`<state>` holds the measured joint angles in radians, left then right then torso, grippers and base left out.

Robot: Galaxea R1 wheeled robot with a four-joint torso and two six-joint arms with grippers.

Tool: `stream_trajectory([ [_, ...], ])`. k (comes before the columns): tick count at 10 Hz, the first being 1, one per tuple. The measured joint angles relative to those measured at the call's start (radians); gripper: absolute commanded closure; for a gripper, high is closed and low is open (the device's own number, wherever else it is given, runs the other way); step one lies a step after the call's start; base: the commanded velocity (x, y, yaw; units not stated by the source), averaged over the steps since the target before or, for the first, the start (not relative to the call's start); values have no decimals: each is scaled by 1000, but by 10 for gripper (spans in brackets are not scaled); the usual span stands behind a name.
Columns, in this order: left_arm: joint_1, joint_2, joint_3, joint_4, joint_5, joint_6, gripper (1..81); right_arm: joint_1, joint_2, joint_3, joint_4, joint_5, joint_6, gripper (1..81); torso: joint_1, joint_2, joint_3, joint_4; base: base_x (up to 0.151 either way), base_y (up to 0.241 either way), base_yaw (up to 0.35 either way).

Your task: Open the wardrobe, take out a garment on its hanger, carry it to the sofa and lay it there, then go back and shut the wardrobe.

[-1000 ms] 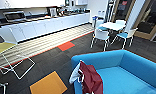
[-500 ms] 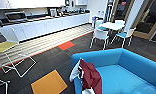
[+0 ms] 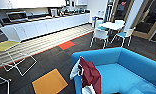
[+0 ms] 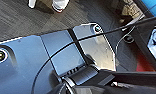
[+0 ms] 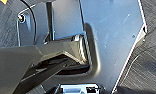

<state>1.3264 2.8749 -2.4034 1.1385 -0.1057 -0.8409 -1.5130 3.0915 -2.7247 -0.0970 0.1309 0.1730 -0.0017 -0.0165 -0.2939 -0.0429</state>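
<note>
one maroon jacket point(image 3: 90, 75) lies draped over the blue sofa's point(image 3: 124, 72) arm, barely shifted from a second ago, so the laying step looks done; either pincer's state i cannot tell.

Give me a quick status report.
Maroon jacket with white sleeves draped over bright blue sofa's left arm. Gripper fingers indiscernible. Orange carpet tile beside sofa.

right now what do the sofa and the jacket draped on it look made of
The sofa: bright blue upholstery, probably fabric over padding, matte with rounded edges. The jacket: soft cloth, maroon body with white sleeves, hanging in limp folds over the sofa's arm; the exact weave cannot be told.
</note>
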Motion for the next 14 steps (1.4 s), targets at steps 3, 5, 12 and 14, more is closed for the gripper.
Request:
stream_trajectory([
  [3,23,-1,0,2,0,0,10,3,0,0,0,0,0,10,1,0,0,0,0,0,0],
  [5,32,6,-4,2,0,1,10,3,0,-1,0,0,0,10,1,0,0,0,0,0,0],
  [12,80,89,-118,3,-5,3,10,-14,-8,-3,0,0,0,10,0,-1,1,0,-37,0,0],
  [14,78,89,-118,9,-3,3,10,-9,-8,-3,0,1,-1,10,1,-1,1,0,0,0,0],
])
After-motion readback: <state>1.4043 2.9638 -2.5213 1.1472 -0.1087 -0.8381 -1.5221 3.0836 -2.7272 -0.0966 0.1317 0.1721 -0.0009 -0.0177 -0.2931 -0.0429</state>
